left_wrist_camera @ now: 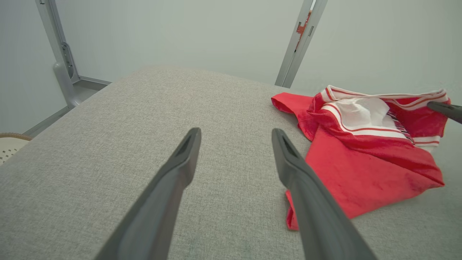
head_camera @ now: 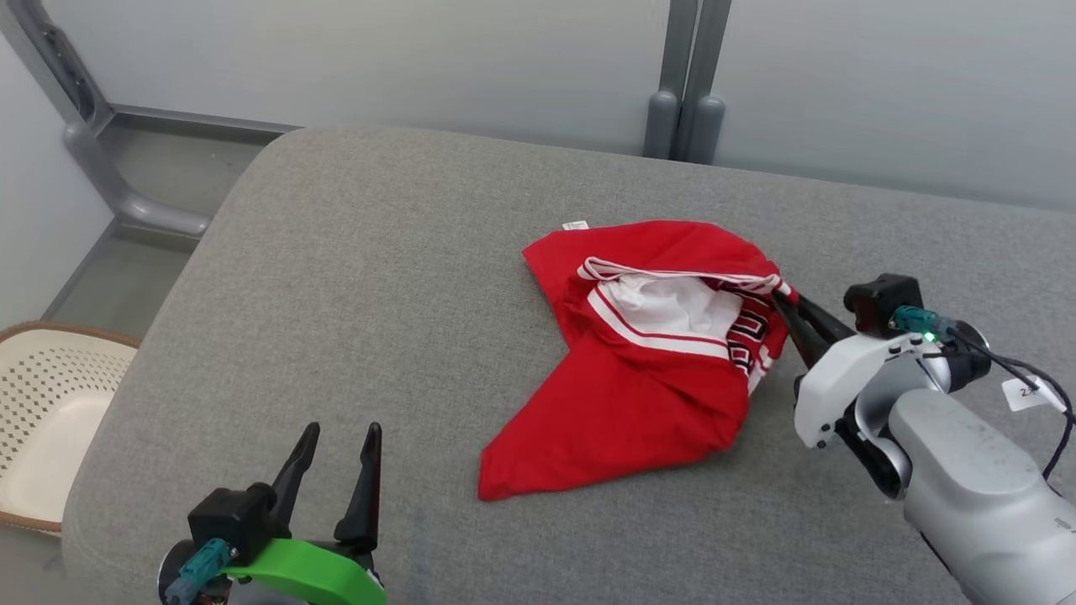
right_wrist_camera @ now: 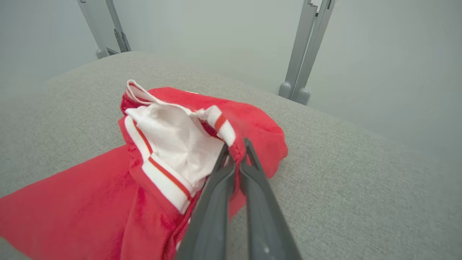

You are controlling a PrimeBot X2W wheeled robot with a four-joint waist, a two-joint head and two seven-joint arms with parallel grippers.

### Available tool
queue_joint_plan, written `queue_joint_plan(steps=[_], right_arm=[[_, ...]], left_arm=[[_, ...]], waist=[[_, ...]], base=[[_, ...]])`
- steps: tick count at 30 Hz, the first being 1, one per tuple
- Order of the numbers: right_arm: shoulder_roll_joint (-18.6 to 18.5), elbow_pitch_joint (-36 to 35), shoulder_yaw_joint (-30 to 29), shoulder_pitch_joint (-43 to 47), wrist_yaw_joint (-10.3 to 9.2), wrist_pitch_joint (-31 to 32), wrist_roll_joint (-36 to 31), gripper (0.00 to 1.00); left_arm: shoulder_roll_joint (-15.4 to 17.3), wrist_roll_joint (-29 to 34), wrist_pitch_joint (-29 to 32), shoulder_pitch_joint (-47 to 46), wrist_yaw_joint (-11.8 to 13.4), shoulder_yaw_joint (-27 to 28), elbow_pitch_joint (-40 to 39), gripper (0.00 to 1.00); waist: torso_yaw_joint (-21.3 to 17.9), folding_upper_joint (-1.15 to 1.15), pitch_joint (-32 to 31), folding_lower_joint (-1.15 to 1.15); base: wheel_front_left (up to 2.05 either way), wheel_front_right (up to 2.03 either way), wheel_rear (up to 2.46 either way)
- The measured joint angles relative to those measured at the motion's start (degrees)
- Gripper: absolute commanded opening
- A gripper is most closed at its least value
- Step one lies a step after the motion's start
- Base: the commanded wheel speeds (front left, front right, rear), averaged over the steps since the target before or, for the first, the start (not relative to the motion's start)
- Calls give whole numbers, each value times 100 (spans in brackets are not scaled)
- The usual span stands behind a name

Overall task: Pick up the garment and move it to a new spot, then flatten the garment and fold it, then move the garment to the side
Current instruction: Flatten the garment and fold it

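The garment (head_camera: 639, 395) is a red jersey with white and red striped trim, lying crumpled on the grey padded table (head_camera: 378, 277). My right gripper (head_camera: 783, 296) is shut on the garment's right edge, pinching a fold of red cloth by the striped trim. The right wrist view shows that pinch up close, the right gripper (right_wrist_camera: 236, 151) closed on the garment (right_wrist_camera: 108, 202). My left gripper (head_camera: 343, 433) stands open near the table's front left, apart from the cloth. In the left wrist view the left gripper (left_wrist_camera: 234, 135) has bare table between its fingers, the garment (left_wrist_camera: 364, 159) off to its right.
A cream perforated basket (head_camera: 42, 412) stands off the table's left edge. Grey metal frame posts (head_camera: 685, 84) rise behind the table against a pale wall. Bare grey table stretches left of and behind the garment.
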Motion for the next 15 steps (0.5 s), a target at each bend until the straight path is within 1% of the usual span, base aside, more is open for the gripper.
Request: queue_joint_plan(steps=[3,7,10,15], right_arm=[[-107,-308,-109,-30,0,-1,196,0],[-297,-896,-177,-6,0,207,495,0],[-508,-1385,-307,54,0,434,689,0],[-889,-2169,-724,383,0,944,854,0]], left_arm=[[11,-20,5,53,1,-10,8,100],[34,-37,15,114,21,-23,-2,100],[58,-45,33,164,49,-20,-40,100],[58,-75,37,225,59,-30,-74,100]], waist=[[-66,0,-81,0],[-177,0,-219,0],[-293,0,-309,0],[-520,0,-401,0]], base=[[0,0,0],[0,0,0],[0,0,0],[0,0,0]])
